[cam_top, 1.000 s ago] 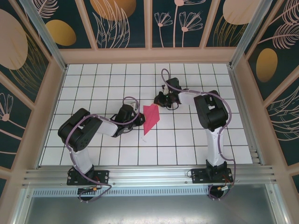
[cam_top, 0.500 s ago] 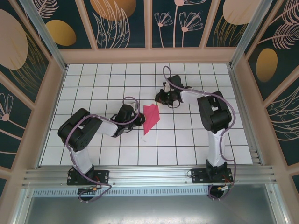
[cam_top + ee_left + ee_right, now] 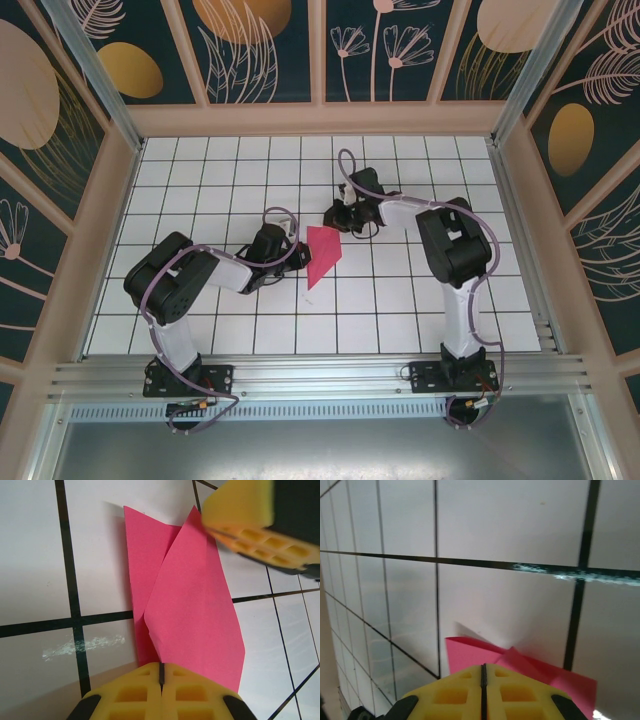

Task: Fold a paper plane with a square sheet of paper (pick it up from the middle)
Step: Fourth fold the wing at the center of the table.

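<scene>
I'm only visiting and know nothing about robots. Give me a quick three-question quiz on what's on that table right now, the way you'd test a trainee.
1. True or false: the left gripper and the right gripper both stand wide open.
2. The paper on the tiled table is: A) blue and unfolded; B) magenta-pink with folded flaps; C) white and crumpled.
3. In the overhead view, which gripper sits at the paper's far corner?

Key
1. False: both are shut.
2. B.
3. The right gripper; the left gripper is at the paper's left edge.
</scene>
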{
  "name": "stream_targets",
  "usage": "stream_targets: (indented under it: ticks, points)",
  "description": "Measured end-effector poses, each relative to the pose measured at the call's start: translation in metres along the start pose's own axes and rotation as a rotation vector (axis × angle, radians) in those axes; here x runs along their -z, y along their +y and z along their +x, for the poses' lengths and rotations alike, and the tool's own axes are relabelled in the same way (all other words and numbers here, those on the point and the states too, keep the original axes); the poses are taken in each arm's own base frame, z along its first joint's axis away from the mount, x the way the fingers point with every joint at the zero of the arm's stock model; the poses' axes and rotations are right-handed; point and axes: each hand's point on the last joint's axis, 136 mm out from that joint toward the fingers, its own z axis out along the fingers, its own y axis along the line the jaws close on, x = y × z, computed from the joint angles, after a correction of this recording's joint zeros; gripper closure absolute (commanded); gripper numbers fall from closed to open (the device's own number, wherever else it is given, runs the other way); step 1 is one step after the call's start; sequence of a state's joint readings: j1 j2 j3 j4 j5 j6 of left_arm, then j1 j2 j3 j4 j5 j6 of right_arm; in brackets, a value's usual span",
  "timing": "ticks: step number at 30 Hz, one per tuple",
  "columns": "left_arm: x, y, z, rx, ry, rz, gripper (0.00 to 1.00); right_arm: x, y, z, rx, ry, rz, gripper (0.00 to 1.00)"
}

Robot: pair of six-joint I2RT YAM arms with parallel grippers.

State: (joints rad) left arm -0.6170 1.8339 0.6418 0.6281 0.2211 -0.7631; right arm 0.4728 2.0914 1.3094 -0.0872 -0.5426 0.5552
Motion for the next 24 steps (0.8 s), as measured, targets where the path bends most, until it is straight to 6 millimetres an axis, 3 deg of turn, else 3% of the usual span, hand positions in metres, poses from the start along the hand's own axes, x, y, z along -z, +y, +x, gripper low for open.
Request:
stream_targets:
  ticks: [2, 24]
  points:
    - [-0.0001, 0.0002, 0.0002, 0.0, 0.001, -0.001, 1.0, -0.0074, -0.0115, 0.0029, -0.02, 0.016, 0.014, 0.89]
    - [-0.0005, -0.0001, -0.0002, -0.001, -0.001, 0.001, 1.0, -0.006, -0.0051, 0.0056, 0.033, -0.021, 0.07, 0.88]
